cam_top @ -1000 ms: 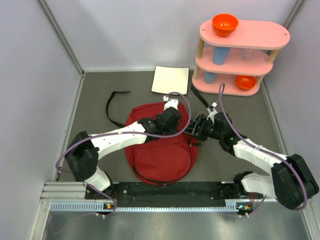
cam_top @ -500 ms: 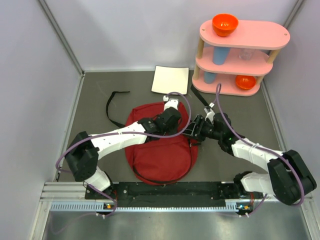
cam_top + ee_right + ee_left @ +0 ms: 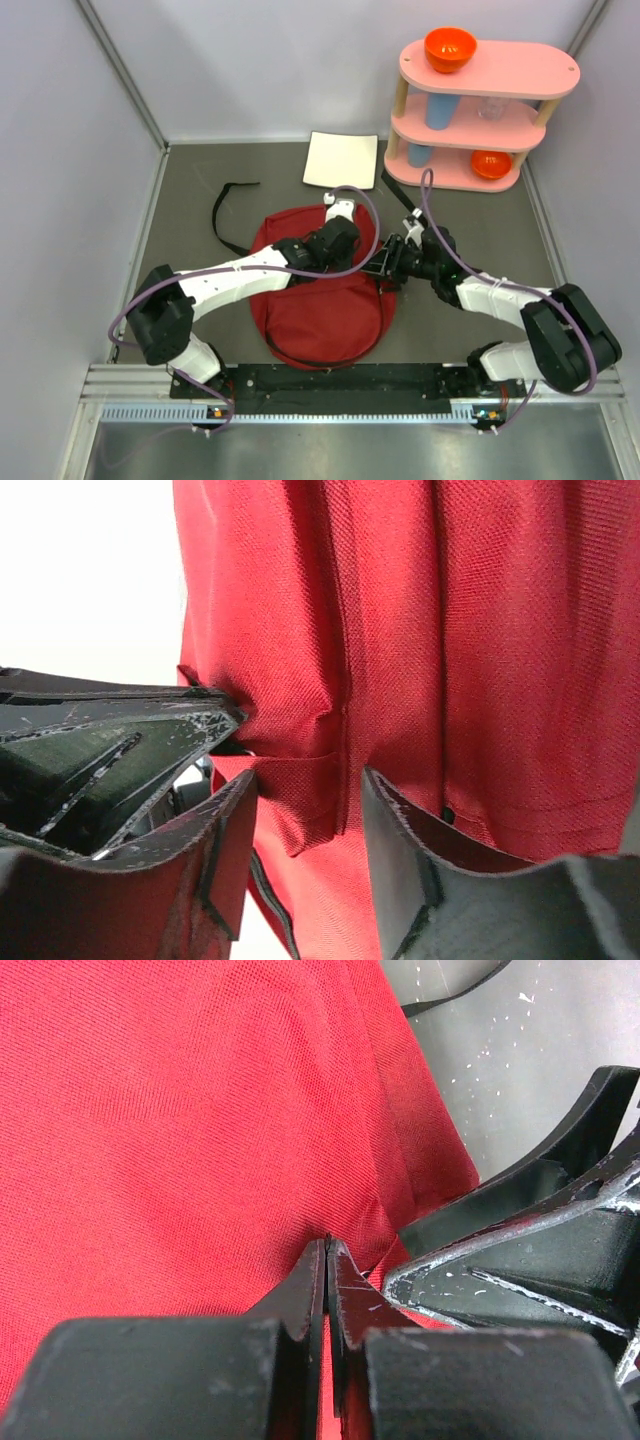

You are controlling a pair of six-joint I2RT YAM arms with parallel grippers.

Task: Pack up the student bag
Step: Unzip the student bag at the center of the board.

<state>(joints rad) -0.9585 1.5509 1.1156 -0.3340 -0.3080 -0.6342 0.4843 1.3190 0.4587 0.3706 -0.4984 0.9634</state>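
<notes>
The student bag (image 3: 318, 300), dark red fabric, lies flat on the grey table between the two arms. My left gripper (image 3: 366, 262) reaches across it to its right rim. In the left wrist view that gripper (image 3: 328, 1245) is shut, with a pucker of the bag's fabric (image 3: 180, 1130) pinched at its tips. From the right, my right gripper (image 3: 388, 264) meets the same rim. In the right wrist view its jaws (image 3: 310, 780) stand open around a loose fold of the red fabric (image 3: 300, 800). The left gripper's black fingers (image 3: 110, 730) sit just to the left.
A pink three-level shelf (image 3: 480, 110) stands at the back right with orange bowls (image 3: 449, 47) and blue cups (image 3: 440, 108). A white sheet (image 3: 341, 160) lies behind the bag. A black strap (image 3: 225, 205) trails off to the bag's left. Walls enclose the table.
My right gripper has slid left onto the bag's rim and its jaws have narrowed around the fold. The left arm has held still, still pinching.
</notes>
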